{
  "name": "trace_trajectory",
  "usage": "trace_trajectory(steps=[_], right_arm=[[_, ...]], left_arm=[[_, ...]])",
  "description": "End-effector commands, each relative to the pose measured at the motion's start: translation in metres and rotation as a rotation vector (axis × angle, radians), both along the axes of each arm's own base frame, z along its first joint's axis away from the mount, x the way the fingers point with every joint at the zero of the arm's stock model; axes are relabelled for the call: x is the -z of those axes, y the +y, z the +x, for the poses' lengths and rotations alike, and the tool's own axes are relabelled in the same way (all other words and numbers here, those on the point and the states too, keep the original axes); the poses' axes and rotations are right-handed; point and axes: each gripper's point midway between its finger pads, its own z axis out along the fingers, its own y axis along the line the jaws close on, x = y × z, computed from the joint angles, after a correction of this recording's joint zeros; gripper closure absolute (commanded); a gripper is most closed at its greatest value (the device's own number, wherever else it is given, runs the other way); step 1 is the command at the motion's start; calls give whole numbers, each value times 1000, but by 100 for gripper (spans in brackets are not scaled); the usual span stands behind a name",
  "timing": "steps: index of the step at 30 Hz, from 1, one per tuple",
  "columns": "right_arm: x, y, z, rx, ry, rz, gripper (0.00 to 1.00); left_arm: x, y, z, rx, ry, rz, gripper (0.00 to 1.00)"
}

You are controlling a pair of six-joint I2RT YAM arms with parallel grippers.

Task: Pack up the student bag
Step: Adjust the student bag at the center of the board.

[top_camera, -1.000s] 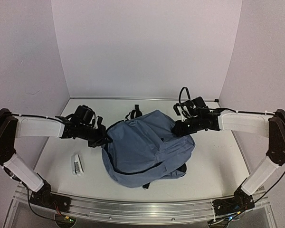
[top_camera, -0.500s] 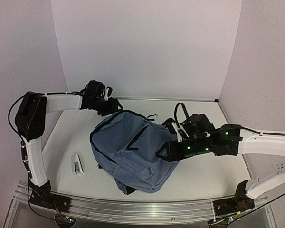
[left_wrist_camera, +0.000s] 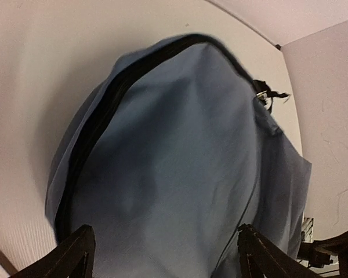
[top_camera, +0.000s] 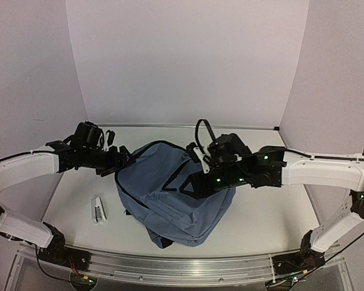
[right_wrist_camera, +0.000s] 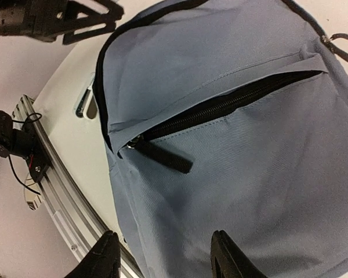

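A large soft blue-grey fabric backpack [top_camera: 170, 200] lies mid-way on the white table [top_camera: 273, 212], with bare room to its right. At its left edge the left fingers [left_wrist_camera: 75, 258], and over its front pocket the right fingers [right_wrist_camera: 107, 260], spread wide, holding nothing.

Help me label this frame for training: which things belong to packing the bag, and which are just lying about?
Job in hand: student bag, front pocket zipped shut; left gripper and right gripper, both open at it.
Lying about: small white stapler-like item on the table beside the bag, untouched.
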Motion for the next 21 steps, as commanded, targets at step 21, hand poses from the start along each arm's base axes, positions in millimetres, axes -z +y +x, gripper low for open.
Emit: trace_trajectory(steps=[21], right_arm=[[49,50,15,330,386,329,55]], left_arm=[[55,18,-59,-167,191,-45,13]])
